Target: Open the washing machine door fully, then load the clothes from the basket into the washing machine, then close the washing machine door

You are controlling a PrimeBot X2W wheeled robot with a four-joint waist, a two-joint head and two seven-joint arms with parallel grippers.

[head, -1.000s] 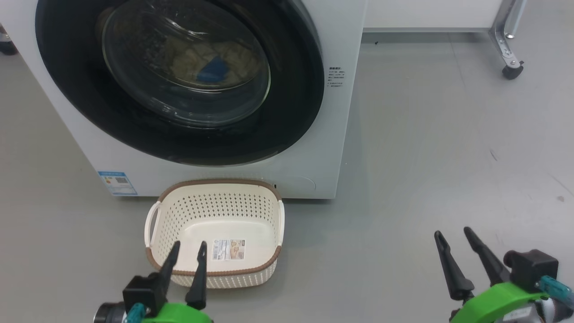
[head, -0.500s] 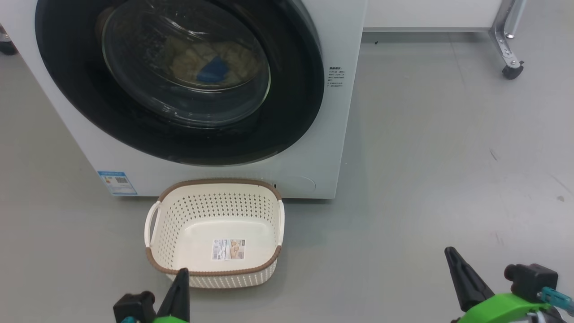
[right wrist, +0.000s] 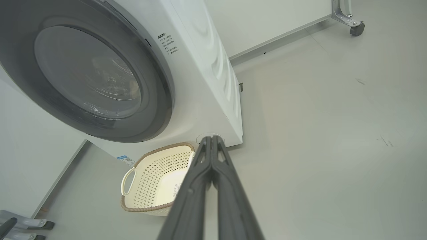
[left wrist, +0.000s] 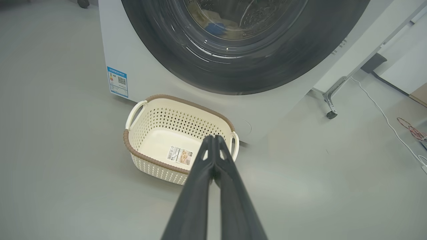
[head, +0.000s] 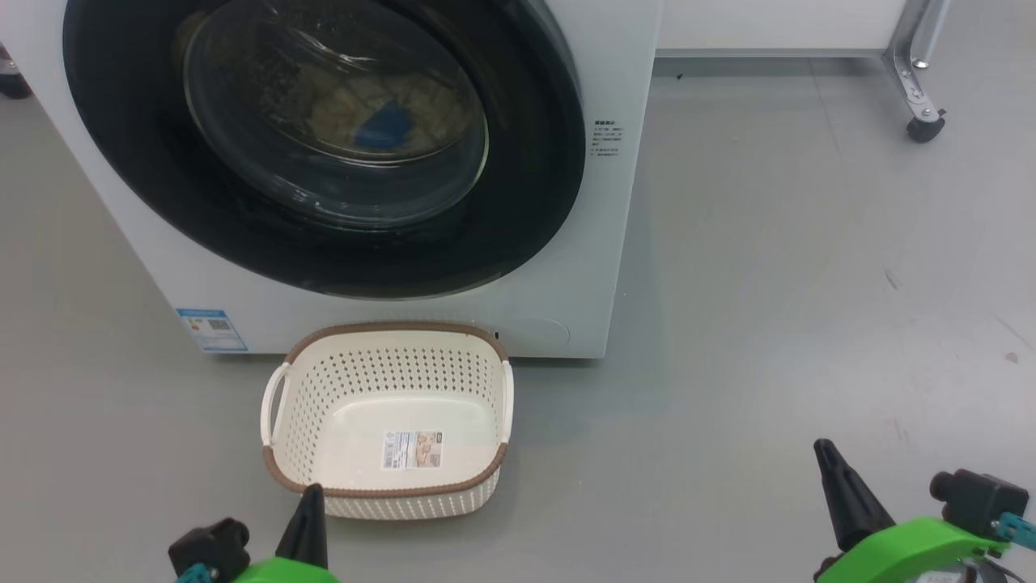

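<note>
Both claws, spread a second ago, are now clenched on nothing: left gripper near the basket, right gripper over floor. Door shut, clothes inside the washing machine, basket empty. Task looks complete.

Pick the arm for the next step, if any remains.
Left, if any. The washing machine door looks shut, the clothes lie behind its glass, the basket is empty. For a check push, the left tool sits in front of the door; the right tool is far off to the side.
</note>
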